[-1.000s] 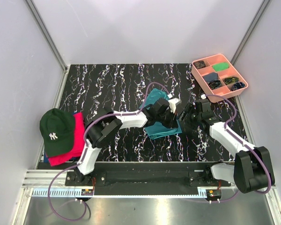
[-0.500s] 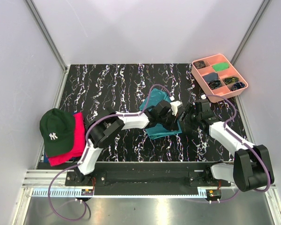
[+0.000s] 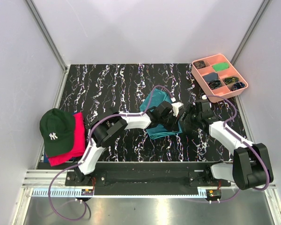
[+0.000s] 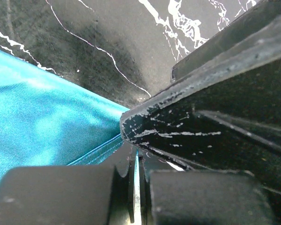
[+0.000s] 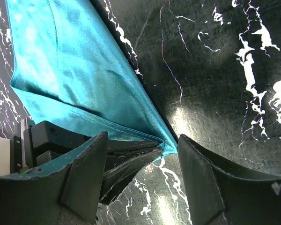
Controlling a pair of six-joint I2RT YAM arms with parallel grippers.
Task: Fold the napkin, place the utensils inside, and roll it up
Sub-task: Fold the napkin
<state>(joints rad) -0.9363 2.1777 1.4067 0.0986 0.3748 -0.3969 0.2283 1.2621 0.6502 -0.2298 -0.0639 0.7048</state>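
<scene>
Pink tray [image 3: 201, 79] at the far right has several compartments. One holds a green piece [image 3: 220, 67], others dark bits I can't identify. Only writing I see is a white "NY" on the dark green cap [image 3: 56, 129], which sits on the pink-red cloth [image 3: 77, 140]. Napkin [image 3: 154, 101] lies mid-table. Left gripper [image 4: 136, 164] is pinched on its edge. Right gripper [image 5: 141, 138] is spread wide around that corner.
</scene>
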